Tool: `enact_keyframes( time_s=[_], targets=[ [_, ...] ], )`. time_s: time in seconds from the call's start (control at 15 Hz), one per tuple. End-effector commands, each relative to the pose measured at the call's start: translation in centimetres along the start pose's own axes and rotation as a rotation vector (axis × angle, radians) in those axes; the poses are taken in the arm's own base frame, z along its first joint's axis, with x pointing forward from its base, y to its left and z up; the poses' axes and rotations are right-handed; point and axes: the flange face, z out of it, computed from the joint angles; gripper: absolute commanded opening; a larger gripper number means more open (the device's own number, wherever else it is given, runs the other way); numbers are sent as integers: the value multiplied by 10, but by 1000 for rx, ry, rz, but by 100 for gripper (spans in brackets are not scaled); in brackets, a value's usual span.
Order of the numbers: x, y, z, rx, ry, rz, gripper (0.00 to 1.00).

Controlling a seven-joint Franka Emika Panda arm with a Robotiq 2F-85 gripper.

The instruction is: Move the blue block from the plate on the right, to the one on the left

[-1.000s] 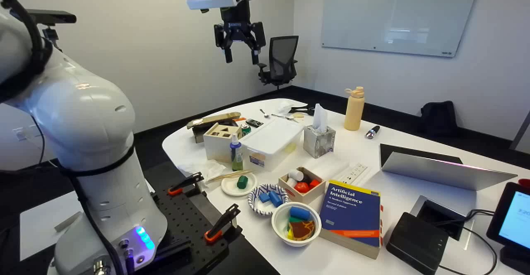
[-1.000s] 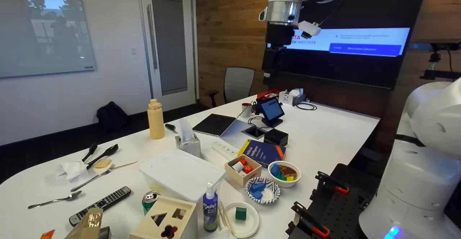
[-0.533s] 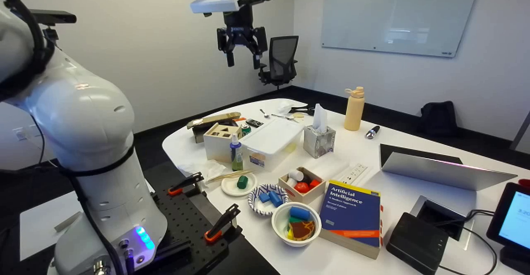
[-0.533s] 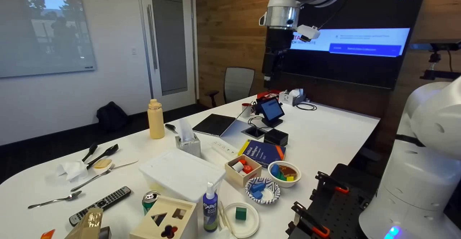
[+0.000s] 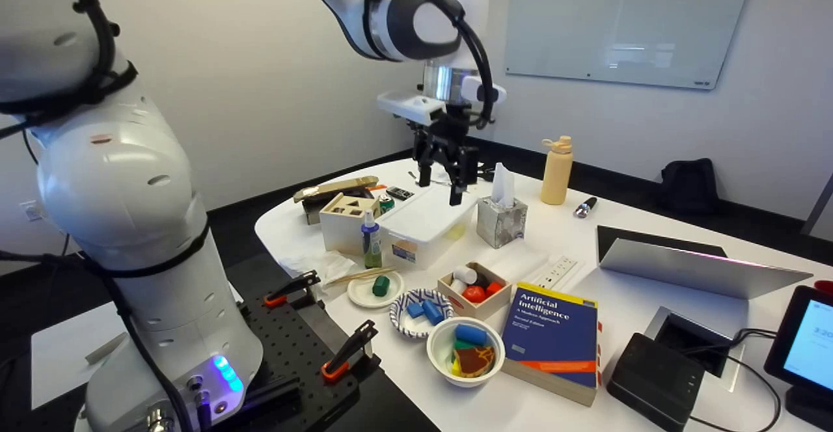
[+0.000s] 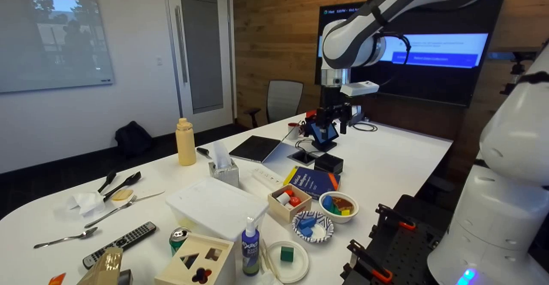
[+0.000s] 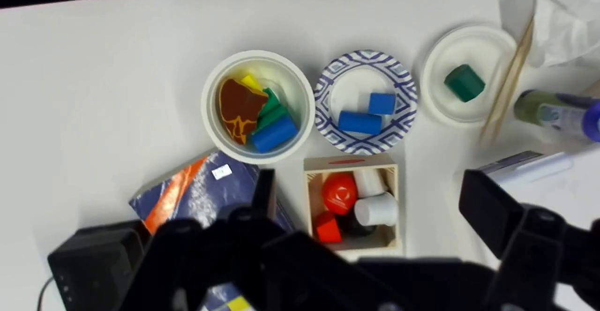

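Observation:
Two blue blocks, a small one (image 7: 382,103) and a longer one (image 7: 359,122), lie in the blue-and-white patterned plate (image 7: 404,73). They also show in both exterior views, the longer one (image 5: 432,313) (image 6: 307,223) beside the small one (image 5: 415,310) (image 6: 306,232). A plain white plate (image 7: 436,84) beside it holds a green block (image 7: 465,83). On its other side, a deep white bowl (image 7: 211,95) holds a blue cylinder (image 7: 274,133) among green, yellow and brown pieces. My gripper (image 7: 375,191) is open and empty, high above the table (image 5: 441,185) (image 6: 333,130).
A wooden box (image 7: 398,198) with red, white and black pieces lies below my fingers in the wrist view. A thick book (image 5: 553,334), a lidded plastic bin (image 5: 426,217), a spray bottle (image 5: 371,240), a tissue box (image 5: 501,224) and chopsticks (image 7: 511,81) stand or lie around.
The arm has come down toward the table, and the gripper has moved lower and to the right in an exterior view. The gripper has turned and stays open. The blocks and plates have not moved.

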Motion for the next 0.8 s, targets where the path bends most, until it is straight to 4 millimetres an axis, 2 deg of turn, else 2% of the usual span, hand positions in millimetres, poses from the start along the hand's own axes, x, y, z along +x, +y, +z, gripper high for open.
enact_keyframes(
  time_s=[0.0, 0.33, 0.53, 0.73],
  targets=[
    [36, 29, 67, 17, -18, 204, 100],
    [59, 56, 151, 86, -32, 410, 100],
    [65, 70, 183, 115, -49, 503, 100],
    [67, 87, 202, 150, -68, 577, 100]
  ],
)
